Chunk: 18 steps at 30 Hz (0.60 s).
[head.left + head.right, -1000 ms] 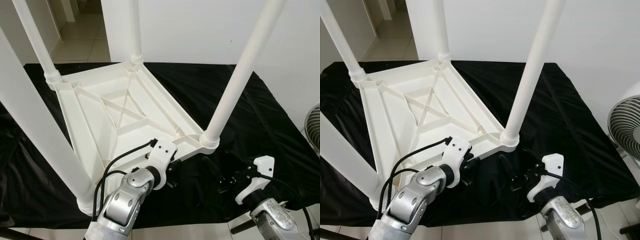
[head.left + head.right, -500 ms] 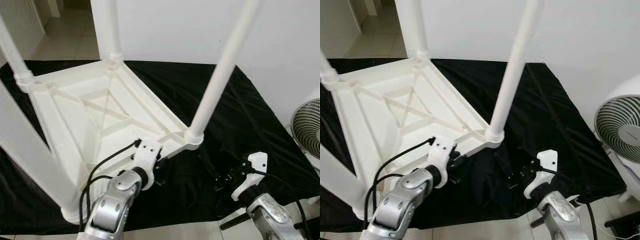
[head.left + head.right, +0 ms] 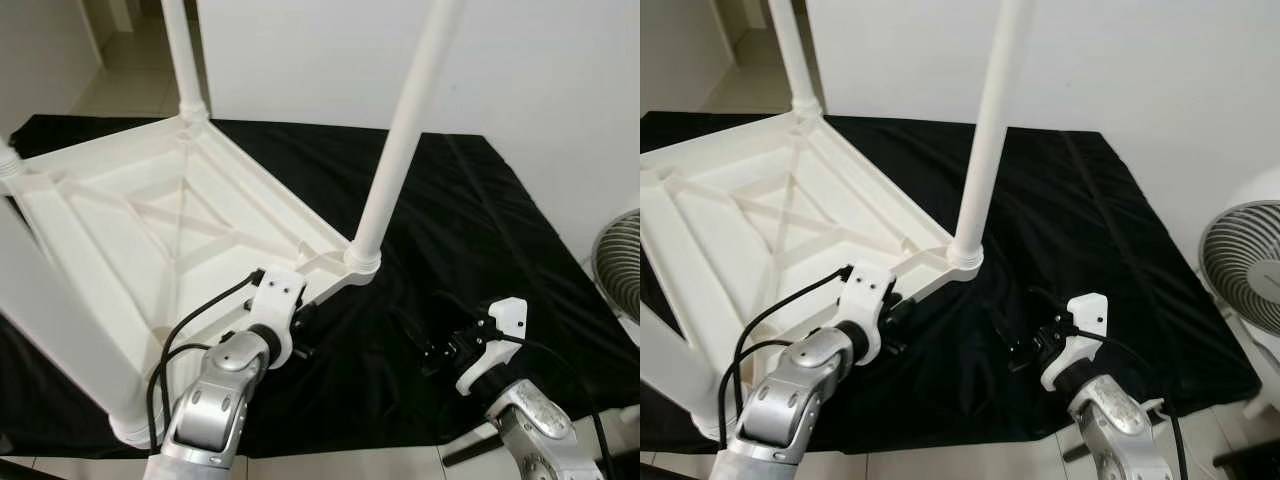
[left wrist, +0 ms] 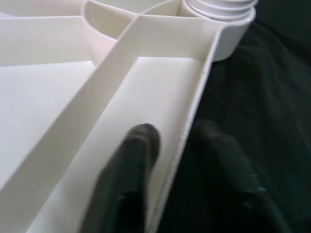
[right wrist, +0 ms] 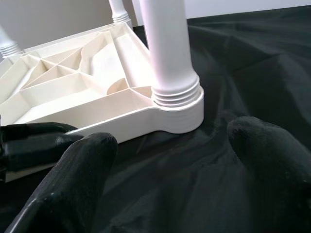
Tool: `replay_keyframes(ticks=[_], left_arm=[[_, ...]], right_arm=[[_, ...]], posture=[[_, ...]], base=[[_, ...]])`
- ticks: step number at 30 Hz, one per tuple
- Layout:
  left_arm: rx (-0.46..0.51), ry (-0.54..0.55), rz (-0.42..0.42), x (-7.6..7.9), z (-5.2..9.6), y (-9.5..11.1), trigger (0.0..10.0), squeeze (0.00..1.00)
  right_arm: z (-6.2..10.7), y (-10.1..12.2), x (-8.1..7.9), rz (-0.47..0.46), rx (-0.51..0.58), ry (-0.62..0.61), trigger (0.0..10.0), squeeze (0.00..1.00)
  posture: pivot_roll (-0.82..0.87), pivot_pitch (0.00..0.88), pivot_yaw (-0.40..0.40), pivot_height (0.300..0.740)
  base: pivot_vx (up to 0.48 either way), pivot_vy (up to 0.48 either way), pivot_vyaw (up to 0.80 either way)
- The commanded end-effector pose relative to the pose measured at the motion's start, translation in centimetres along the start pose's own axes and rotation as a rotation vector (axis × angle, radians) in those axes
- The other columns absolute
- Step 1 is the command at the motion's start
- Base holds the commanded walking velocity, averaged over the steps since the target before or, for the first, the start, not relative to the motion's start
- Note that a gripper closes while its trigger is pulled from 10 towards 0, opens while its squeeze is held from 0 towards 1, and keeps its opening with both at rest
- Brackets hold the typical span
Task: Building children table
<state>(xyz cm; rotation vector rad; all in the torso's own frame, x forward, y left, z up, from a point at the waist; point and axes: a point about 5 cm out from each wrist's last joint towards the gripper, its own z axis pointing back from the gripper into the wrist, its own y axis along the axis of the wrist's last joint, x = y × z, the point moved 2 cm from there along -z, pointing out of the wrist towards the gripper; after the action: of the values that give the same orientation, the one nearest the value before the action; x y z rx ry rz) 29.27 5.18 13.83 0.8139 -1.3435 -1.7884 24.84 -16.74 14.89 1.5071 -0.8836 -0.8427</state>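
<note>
An upturned white children's table, legs up on a black-draped surface, is clasped at its near rim by the left gripper, shifted a little since a second ago, while the right gripper hangs open and empty just beside the corner leg.

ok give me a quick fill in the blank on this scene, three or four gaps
1. The white plastic children's table lies ____ with its round legs pointing up.
2. It rests on a ____ cloth.
3. The left gripper has one finger on each side of the table's ____.
4. The right gripper hangs over the cloth with its fingers ____.

Missing words: upside down; black; rim; open
</note>
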Motion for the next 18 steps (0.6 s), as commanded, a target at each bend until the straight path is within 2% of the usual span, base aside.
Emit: replay_keyframes(ticks=[1,3,5,6,7,9,18], left_arm=[[0.01,0.075,-0.004,0.0,-0.3,0.1,10.0,1.0],[0.056,0.002,-0.002,1.0,-0.3,1.0,10.0,1.0],[0.066,-0.014,-0.003,1.2,-0.3,1.2,10.0,1.0],[0.102,-0.038,-0.016,1.6,-0.2,1.9,10.0,1.0],[0.149,-0.083,-0.015,2.2,0.2,2.6,10.0,0.0],[0.21,-0.161,-0.035,3.1,1.0,3.5,10.0,0.0],[0.205,-0.25,-0.08,3.5,2.2,2.4,10.0,0.0]], right_arm=[[0.3,-0.3,0.3,0.004,-0.012,-0.021,10.0,0.0],[0.4,-0.2,0.4,0.004,-0.009,-0.034,10.0,0.0],[0.5,-0.2,0.4,0.004,-0.008,-0.037,10.0,0.0],[0.5,-0.2,0.4,0.004,-0.006,-0.043,10.0,0.0],[0.5,-0.2,0.3,0.003,-0.004,-0.048,10.0,0.0],[0.4,-0.2,0.3,0.001,-0.001,-0.054,10.0,0.0],[-0.3,-0.2,0.1,-0.004,0.007,-0.036,10.0,0.0]], posture=[[-0.03,0.116,-0.062,0.74],[-0.04,0.119,-0.052,0.74],[-0.04,0.119,-0.052,0.74],[-0.04,0.121,-0.047,0.74],[-0.04,0.121,-0.045,0.74],[-0.04,0.121,-0.045,0.74],[-0.02,0.126,-0.05,0.74]], base=[[0.0,0.0,0.0],[0.0,0.0,0.0],[0.0,0.0,0.0],[0.0,0.0,0.0],[0.0,0.0,0.0],[0.0,0.0,0.0],[0.0,0.0,0.0]])
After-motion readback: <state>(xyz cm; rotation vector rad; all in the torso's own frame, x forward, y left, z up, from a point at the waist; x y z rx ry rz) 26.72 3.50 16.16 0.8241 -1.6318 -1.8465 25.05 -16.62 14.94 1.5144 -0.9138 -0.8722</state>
